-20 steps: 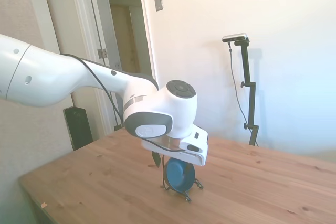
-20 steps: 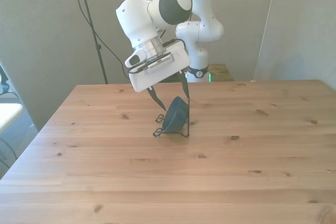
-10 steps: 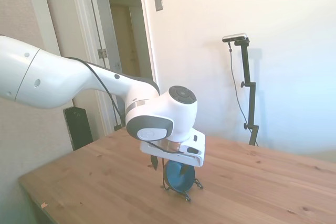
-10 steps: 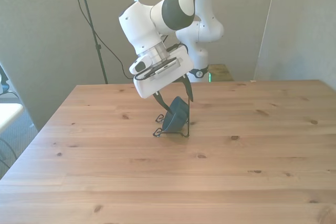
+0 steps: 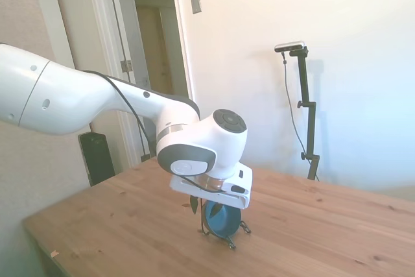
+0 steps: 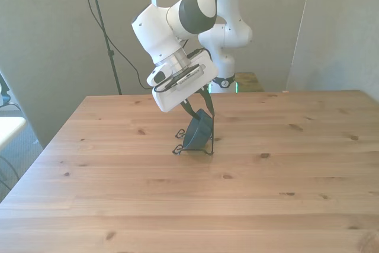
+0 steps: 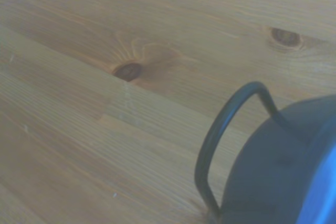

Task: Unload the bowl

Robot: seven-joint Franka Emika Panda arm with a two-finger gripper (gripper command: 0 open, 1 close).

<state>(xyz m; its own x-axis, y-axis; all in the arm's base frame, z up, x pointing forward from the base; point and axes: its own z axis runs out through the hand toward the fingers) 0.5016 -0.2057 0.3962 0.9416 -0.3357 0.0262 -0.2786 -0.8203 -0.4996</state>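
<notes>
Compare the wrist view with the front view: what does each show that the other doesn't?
Only the wrist view shows, close up, a dark knot in the wood and one wire loop of the rack standing against the bowl's outer wall. Only the front view shows the gripper with open fingers straddling the bowl's upper rim, the bowl propped on edge in the rack, and the whole table. Both show bowl, rack and wood.

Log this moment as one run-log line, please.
phase: approach | hand: open, astride bowl rim | bowl: on edge in wire rack | table: nothing else | grasp: not yet
</notes>
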